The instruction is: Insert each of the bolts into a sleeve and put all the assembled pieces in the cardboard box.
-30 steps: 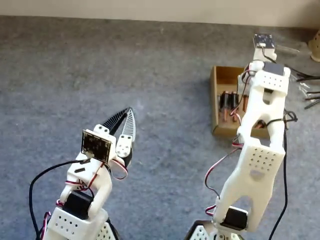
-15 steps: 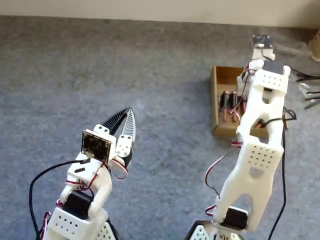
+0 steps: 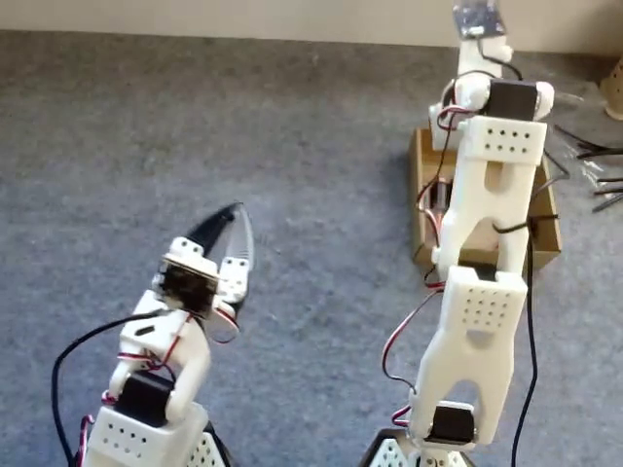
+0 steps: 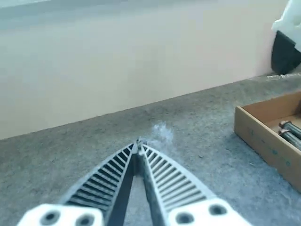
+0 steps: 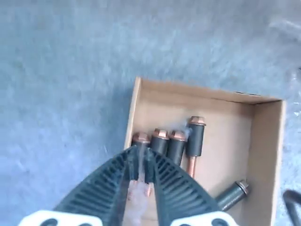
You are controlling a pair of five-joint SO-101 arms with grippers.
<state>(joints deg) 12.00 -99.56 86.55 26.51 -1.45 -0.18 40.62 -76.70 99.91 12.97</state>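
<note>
The cardboard box (image 3: 421, 180) stands at the table's right, and my right arm rises above it. In the right wrist view, my right gripper (image 5: 139, 151) hovers shut over the box (image 5: 225, 127), above its left side. Several assembled pieces, copper bolts in dark sleeves (image 5: 195, 136), lie side by side inside, with one more (image 5: 233, 195) lying apart. My left gripper (image 3: 237, 210) is shut and empty over bare carpet at the left. The left wrist view shows this gripper (image 4: 138, 143) with the box (image 4: 263, 141) off to one side.
Grey carpet (image 3: 321, 126) covers the table. Dark cables (image 3: 602, 185) lie at the right edge beside the box. A pale wall (image 3: 292, 15) runs along the far edge. Open room lies between the two arms.
My right arm has risen and stretched farther back over the box. My left arm has turned slightly, with its gripper still shut.
</note>
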